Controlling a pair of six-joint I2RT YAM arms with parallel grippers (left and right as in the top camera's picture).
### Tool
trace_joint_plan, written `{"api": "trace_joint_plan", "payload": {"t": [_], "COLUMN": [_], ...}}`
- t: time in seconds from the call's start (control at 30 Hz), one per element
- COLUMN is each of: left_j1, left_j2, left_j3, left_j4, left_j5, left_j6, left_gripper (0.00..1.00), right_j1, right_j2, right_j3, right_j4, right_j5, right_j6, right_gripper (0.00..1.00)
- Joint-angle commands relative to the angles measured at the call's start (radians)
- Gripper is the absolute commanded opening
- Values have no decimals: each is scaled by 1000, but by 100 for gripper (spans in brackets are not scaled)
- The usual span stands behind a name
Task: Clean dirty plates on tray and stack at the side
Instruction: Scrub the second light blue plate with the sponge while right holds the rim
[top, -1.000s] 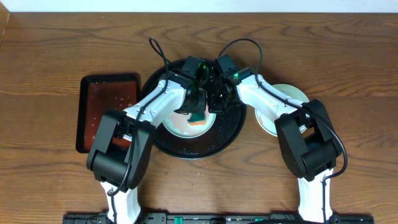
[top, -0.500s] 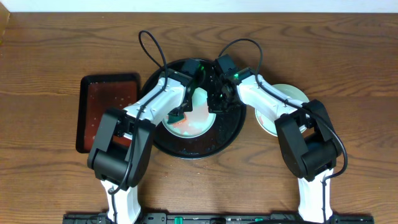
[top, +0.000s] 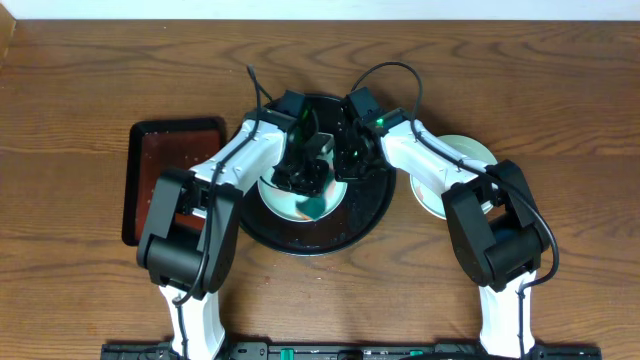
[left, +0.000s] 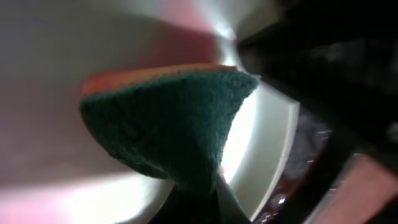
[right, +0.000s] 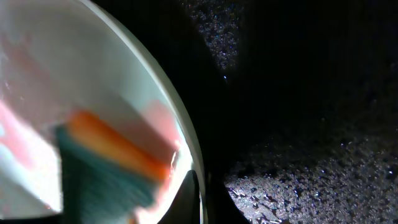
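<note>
The sponge (top: 314, 207) has swept across the plate (top: 280, 203). Half a second ago it was at the left side of the plate. Now it sits at the near side, green face up, just in front of the left gripper (top: 305, 180). A second ago it was also near this spot, so the arm is scrubbing back and forth.

The left gripper is closed on the sponge. In the left wrist view the sponge (left: 174, 124) narrows to a pinched point at the bottom and presses onto the plate (left: 267, 143).

The plate lies inside the black tray (top: 370, 215), left of its middle. The right gripper (top: 345, 160) has not moved and sits at the plate's far right rim. I cannot tell whether it grips the rim or only rests by it.

Pink film shows on the plate (right: 93, 81) beside the sponge (right: 106, 162), so this plate likely needs more passes. Another pale plate lies right of the tray, partly under the right arm.
</note>
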Motion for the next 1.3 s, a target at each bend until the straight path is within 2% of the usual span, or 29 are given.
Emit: {"api": "trace_joint_plan", "payload": {"t": [0.0,0.07,0.2,0.4,0.47,0.53,0.6,0.7,1.0,1.1,1.27], "left_j1": [-17,-16,-16,-16,-16,-17,-19,-27,-28,-28,-16], "left_j2": [33,33,33,33,33,33,33,33,33,33,33], "left_j3": [-21,-21,-21,-21,-21,-21,-21,-21,-21,-21,-21], "left_j4": [45,93,166,163,127,93,57,12,-40,-41,29], "left_j5": [152,74,-233,-669,-764,-779,-767,-612,156,245,246], "left_j6": [57,-12,-208,-426,-526,-582,-617,-576,-49,12,13], "left_gripper": [7,7,7,7,7,7,7,7,8,7,7], "right_j1": [11,11,11,11,11,11,11,11,11,11,11], "right_j2": [79,79,79,79,79,79,79,79,79,79,79], "right_j3": [-54,-54,-54,-54,-54,-54,-54,-54,-54,-54,-54], "right_j4": [-16,-16,-17,-16,-16,-17,-17,-16,-17,-18,-17], "right_j5": [89,88,89,89,88,89,88,89,89,88,89], "right_j6": [-4,-4,-4,-4,-4,-4,-4,-5,-4,-4,-4], "right_gripper": [1,1,1,1,1,1,1,1,1,1,1]}}
